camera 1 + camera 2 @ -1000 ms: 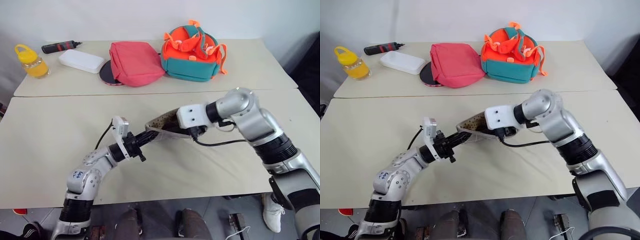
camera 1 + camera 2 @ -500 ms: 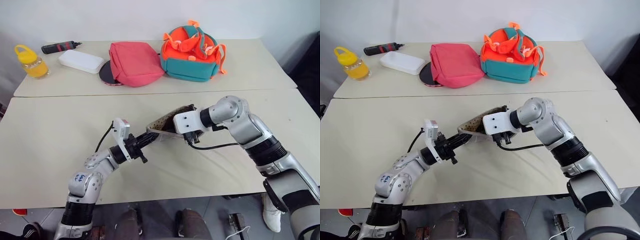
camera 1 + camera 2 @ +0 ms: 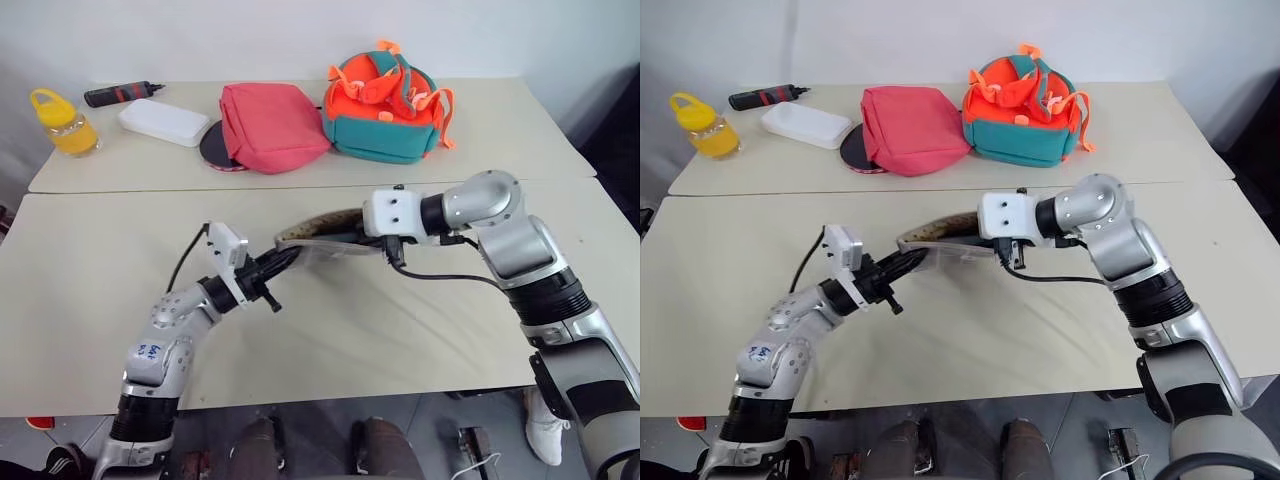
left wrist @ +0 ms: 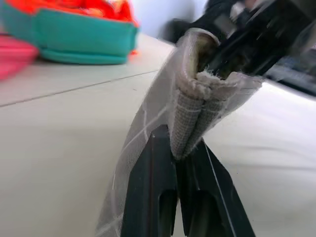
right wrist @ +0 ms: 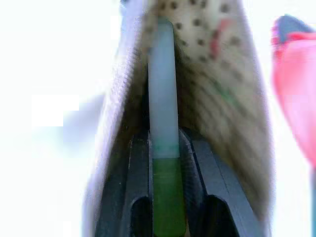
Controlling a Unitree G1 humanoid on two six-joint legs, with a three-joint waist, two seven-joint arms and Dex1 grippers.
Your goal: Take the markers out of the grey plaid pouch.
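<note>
Extraction of the first pen is judged to be the step in hand. The grey plaid pouch (image 3: 318, 237) is held up off the counter (image 3: 90, 290) between the two arms, near the middle of the front counter. Its one end is pinched by the left hand (image 4: 178, 163), whose two black fingers are pressed together on a fold of the plaid fabric. The right hand (image 5: 165, 163) is set at the pouch's open mouth, and its fingers are clamped on the light green marker (image 5: 163, 113), which is seen in the right wrist view lying between the dotted lining on either side, its pale part reaching deeper into the pouch. A red streak against the lining may be the red marker, but this cannot be told for certain.

The green marker is thus gripped but not yet clear of the pouch. For the next move, a straight draw of the right hand along the marker's own line, away from the mouth, would be called for, while the pouch is kept steady and taut by the left hand so that the lining is not dragged along. After that, the marker would need to be laid on a bare part of the counter, and the pouch's mouth entered again for whatever is left inside.
</note>
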